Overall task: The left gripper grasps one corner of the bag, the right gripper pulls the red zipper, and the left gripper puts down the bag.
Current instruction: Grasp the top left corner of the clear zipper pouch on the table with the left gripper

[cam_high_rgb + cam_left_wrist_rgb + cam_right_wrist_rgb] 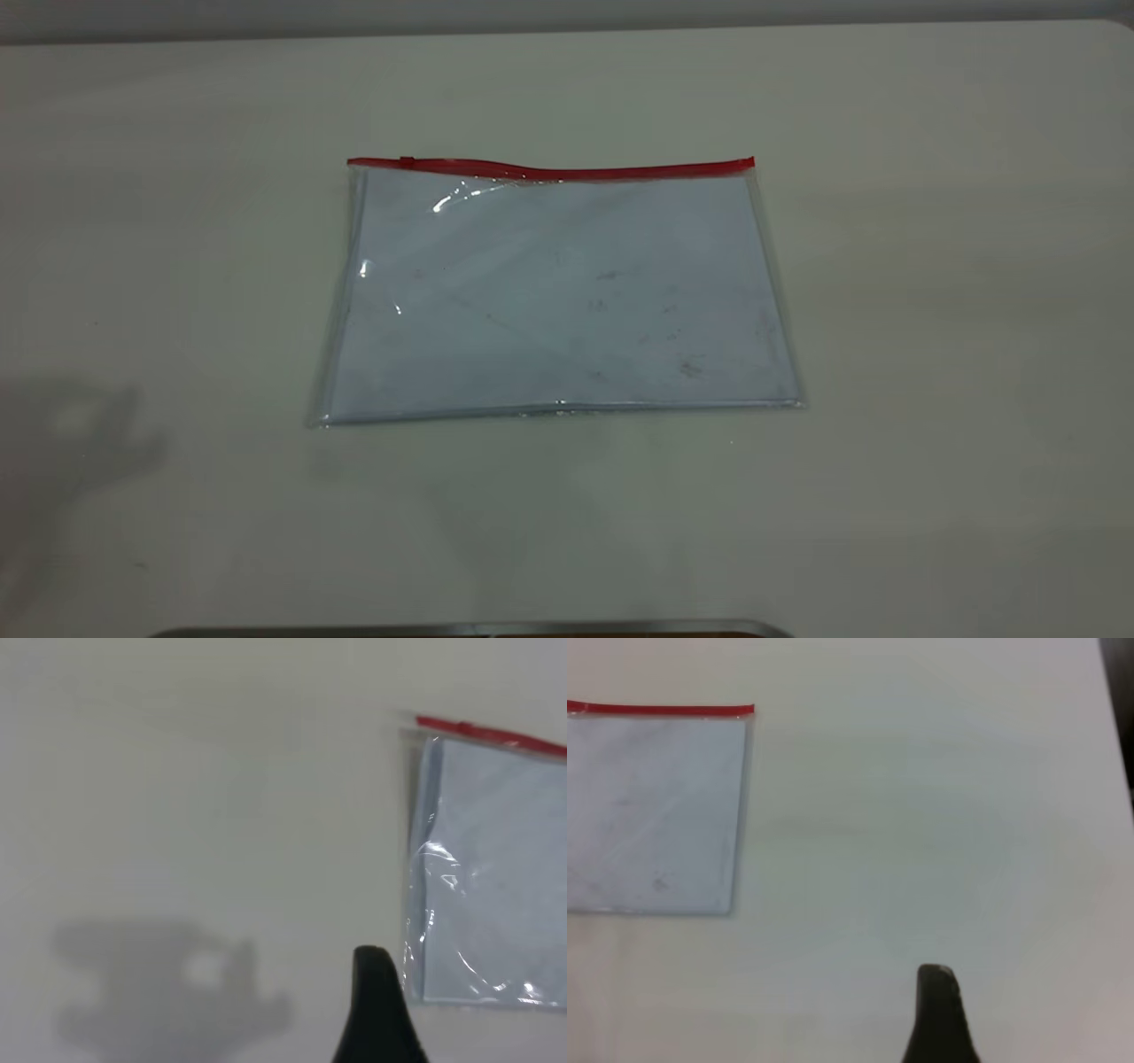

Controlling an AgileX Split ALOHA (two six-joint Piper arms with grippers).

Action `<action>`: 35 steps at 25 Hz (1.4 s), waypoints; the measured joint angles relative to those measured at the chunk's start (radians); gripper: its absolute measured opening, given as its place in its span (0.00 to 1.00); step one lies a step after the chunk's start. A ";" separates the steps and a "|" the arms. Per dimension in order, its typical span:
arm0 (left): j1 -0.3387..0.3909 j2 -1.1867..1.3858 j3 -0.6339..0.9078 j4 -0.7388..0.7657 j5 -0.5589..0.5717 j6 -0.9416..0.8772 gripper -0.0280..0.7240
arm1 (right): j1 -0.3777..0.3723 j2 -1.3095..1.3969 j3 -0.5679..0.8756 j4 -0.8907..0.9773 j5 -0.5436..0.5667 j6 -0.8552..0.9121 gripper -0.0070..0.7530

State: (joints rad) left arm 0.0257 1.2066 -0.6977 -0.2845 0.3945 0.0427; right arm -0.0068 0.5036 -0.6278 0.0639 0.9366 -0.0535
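Observation:
The bag (558,292) lies flat on the white table, a clear pouch with a pale bluish sheet inside. The red zipper (549,168) runs along its far edge, with the slider tab (407,161) near the left end, by the corner (354,167). Neither gripper shows in the exterior view. In the left wrist view, my left gripper (376,1010) hangs above bare table beside the bag (496,868), off its plain near corner; the zipper (496,737) is farther off. In the right wrist view, my right gripper (939,1014) is above bare table, well apart from the bag (647,815) and zipper (656,709).
The table (930,354) is white and bare around the bag. A shadow of the left arm (71,434) falls at the left. A dark metal edge (469,631) lines the front. The table's edge (1116,718) shows in the right wrist view.

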 joint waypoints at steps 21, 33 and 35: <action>0.000 1.007 -0.580 -0.657 -0.014 0.901 0.81 | 0.000 0.777 -0.031 0.008 -0.529 -0.045 0.77; -0.054 1.259 -0.698 -1.134 0.068 1.406 0.81 | 0.000 0.958 -0.034 0.011 -0.673 -0.063 0.77; -0.073 1.281 -0.701 -1.166 0.066 1.449 0.81 | 0.000 0.962 -0.034 0.011 -0.682 -0.063 0.77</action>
State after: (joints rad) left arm -0.0474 2.4873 -1.3990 -1.4510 0.4604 1.4917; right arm -0.0068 1.4655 -0.6619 0.0751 0.2544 -0.1166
